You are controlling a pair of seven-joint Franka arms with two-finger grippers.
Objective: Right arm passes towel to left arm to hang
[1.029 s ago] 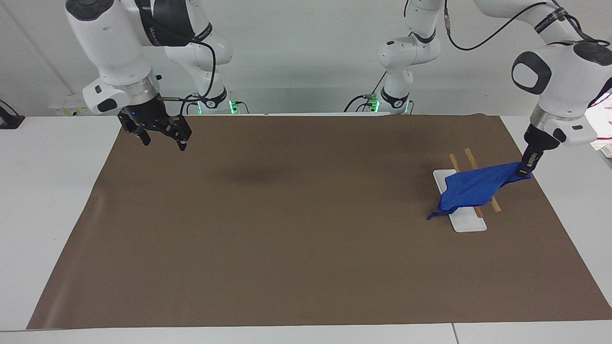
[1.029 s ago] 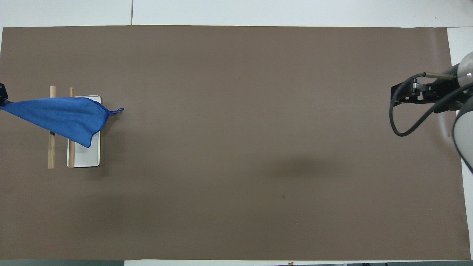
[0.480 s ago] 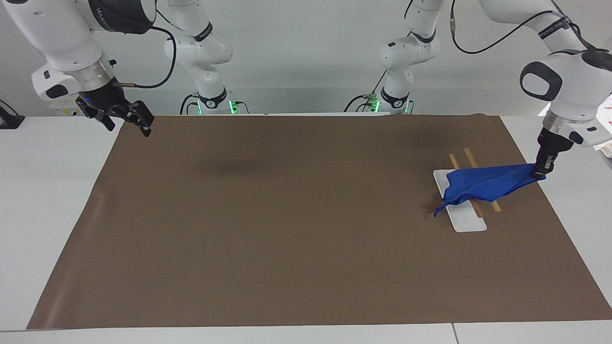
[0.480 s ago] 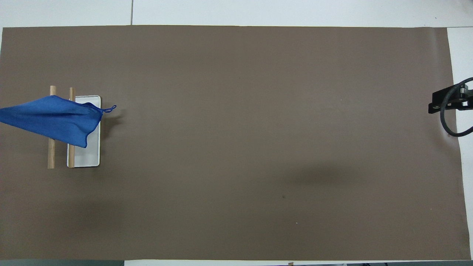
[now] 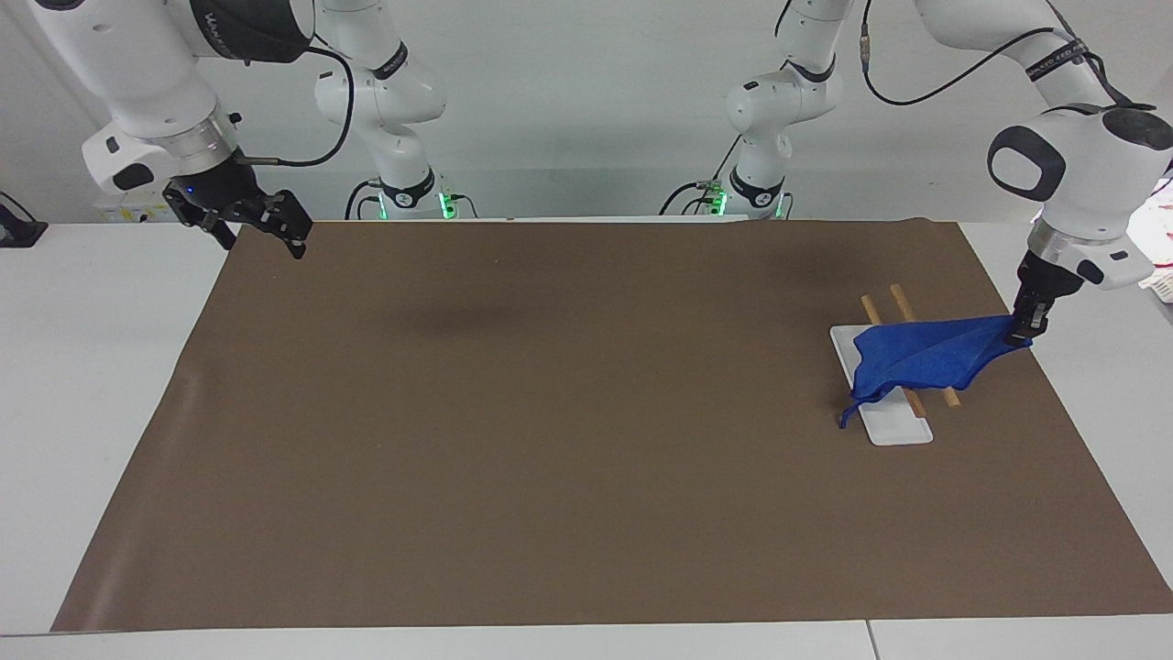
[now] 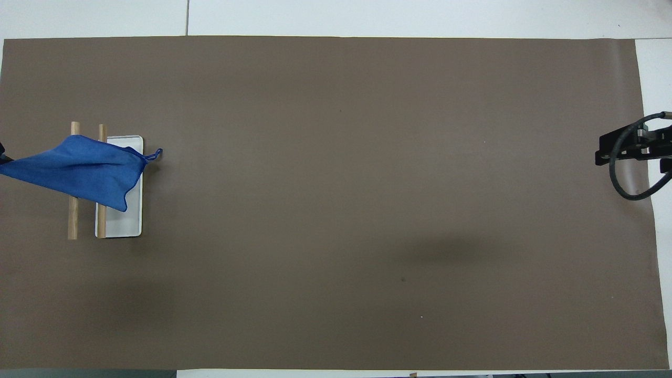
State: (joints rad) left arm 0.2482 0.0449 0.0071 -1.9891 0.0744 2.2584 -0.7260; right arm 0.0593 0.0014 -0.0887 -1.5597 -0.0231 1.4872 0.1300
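Observation:
The blue towel [image 5: 916,357] lies draped over the two wooden rods [image 5: 902,302] of a small rack with a white base [image 5: 896,426], at the left arm's end of the table. Its loop cord [image 5: 848,414] hangs down onto the mat beside the base. My left gripper [image 5: 1023,328] is starting to open on the towel's raised corner, just outside the rods. My right gripper [image 5: 261,238] is open and empty, up in the air over the mat's edge at the right arm's end. The overhead view shows the towel [image 6: 84,170], the rods [image 6: 73,220] and the right gripper [image 6: 627,149].
A brown mat [image 5: 568,440] covers most of the white table [image 5: 82,385]. The rack is the only thing standing on it. A white basket-like thing [image 5: 1159,266] shows at the table's edge past the left arm.
The left gripper has drawn the towel over the rods toward its end, so the loop slid closer to the base. The right gripper has risen and pulled back toward its end of the table.

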